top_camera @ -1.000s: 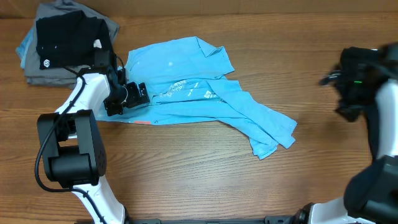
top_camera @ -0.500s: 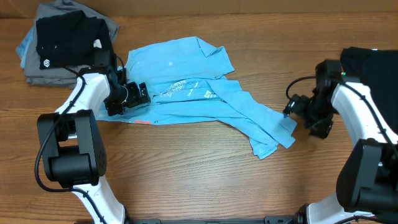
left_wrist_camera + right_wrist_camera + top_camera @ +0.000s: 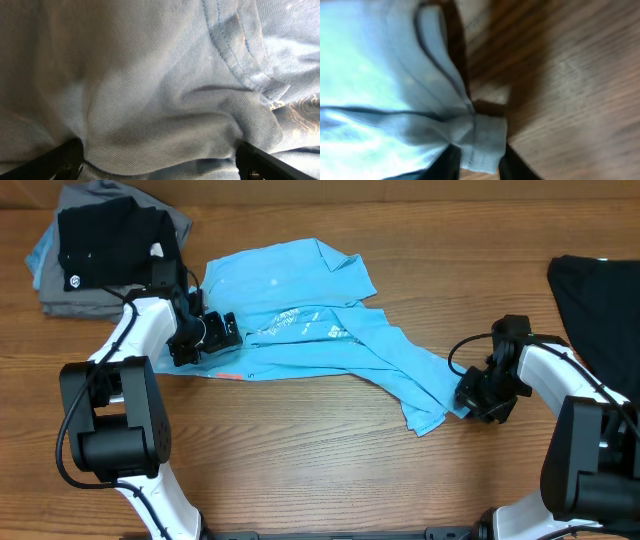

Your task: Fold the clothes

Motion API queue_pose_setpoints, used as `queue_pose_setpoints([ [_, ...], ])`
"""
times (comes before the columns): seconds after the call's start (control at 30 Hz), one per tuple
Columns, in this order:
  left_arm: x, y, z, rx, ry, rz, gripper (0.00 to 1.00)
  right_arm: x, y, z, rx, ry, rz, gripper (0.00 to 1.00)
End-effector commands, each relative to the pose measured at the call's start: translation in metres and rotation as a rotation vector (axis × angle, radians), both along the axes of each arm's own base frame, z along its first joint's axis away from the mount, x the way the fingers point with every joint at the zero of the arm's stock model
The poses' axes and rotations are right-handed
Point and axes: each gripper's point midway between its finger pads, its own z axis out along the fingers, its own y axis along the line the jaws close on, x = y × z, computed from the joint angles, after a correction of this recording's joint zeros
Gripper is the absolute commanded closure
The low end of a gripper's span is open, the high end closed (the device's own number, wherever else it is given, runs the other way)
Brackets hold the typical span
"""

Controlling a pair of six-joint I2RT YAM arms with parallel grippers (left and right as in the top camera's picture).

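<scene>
Light blue T-shirt lies crumpled mid-table, soft, light and likely to sag; right gripper pinches its hem corner, left gripper stands wide open over the opposite edge, holding nothing.

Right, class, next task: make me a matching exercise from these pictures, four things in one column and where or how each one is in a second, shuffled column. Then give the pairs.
Column one
1. light blue T-shirt
2. black shirt
3. left gripper
4. right gripper

Column two
A. lies on top of the grey pile in the far left corner
B. jaws wide apart, with cloth between them at the T-shirt's left edge
C. lies crumpled between the two grippers
D. closed on the T-shirt's right-hand corner

Pairs: 1-C, 2-A, 3-B, 4-D
</scene>
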Motion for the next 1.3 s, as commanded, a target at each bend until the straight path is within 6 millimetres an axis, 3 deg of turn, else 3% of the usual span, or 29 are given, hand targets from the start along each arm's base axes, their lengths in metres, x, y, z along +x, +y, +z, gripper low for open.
queue_pose_setpoints([
  [0.0,-0.026,-0.025,-0.026,-0.108,0.113,-0.010,0.05,0.003,-0.001,-0.001,-0.017,-0.004,-0.043,0.96],
  [0.13,-0.027,-0.028,-0.023,-0.126,0.118,-0.011,0.49,0.015,-0.005,0.010,-0.035,-0.027,-0.077,0.96],
  [0.2,-0.026,-0.033,-0.018,-0.157,0.119,-0.013,0.75,0.024,-0.008,0.025,-0.050,-0.051,-0.111,0.96],
  [0.23,-0.025,-0.037,-0.014,-0.182,0.115,-0.015,0.94,0.029,-0.009,0.033,-0.051,-0.073,-0.112,0.96],
  [0.47,-0.022,-0.045,0.027,-0.205,0.071,-0.070,0.96,0.059,-0.024,0.110,-0.126,-0.227,-0.117,0.96],
  [0.6,-0.025,-0.040,0.055,-0.124,0.020,-0.086,0.94,0.066,-0.032,0.155,-0.175,-0.308,-0.126,0.96],
  [0.7,-0.033,-0.031,0.079,-0.035,-0.012,-0.088,0.79,0.069,-0.041,0.187,-0.226,-0.382,-0.158,0.96],
  [0.73,-0.037,-0.028,0.084,-0.016,-0.015,-0.088,0.73,0.070,-0.043,0.195,-0.238,-0.406,-0.161,0.96],
  [0.8,-0.044,-0.023,0.092,0.019,-0.014,-0.085,0.36,0.074,-0.049,0.210,-0.272,-0.453,-0.160,0.95],
  [0.83,-0.047,-0.022,0.095,0.028,-0.011,-0.084,0.20,0.075,-0.052,0.215,-0.294,-0.465,-0.165,0.91],
  [0.9,-0.051,-0.020,0.096,0.040,0.001,-0.083,0.02,0.080,-0.062,0.222,-0.348,-0.493,-0.179,0.80],
  [1.03,-0.059,-0.020,0.094,0.038,0.035,-0.084,0.00,0.089,-0.089,0.228,-0.448,-0.533,-0.241,0.74],
  [1.1,-0.062,-0.020,0.094,0.038,0.045,-0.088,0.00,0.097,-0.104,0.228,-0.458,-0.556,-0.280,0.51],
  [1.13,-0.063,-0.020,0.094,0.038,0.048,-0.089,0.00,0.100,-0.107,0.225,-0.427,-0.556,-0.296,0.20],
  [1.17,-0.063,-0.020,0.094,0.038,0.048,-0.091,0.00,0.098,-0.106,0.221,-0.389,-0.544,-0.302,0.09],
  [1.27,-0.063,-0.020,0.094,0.038,0.050,-0.091,0.00,0.094,-0.092,0.216,-0.264,-0.523,-0.289,0.00],
])
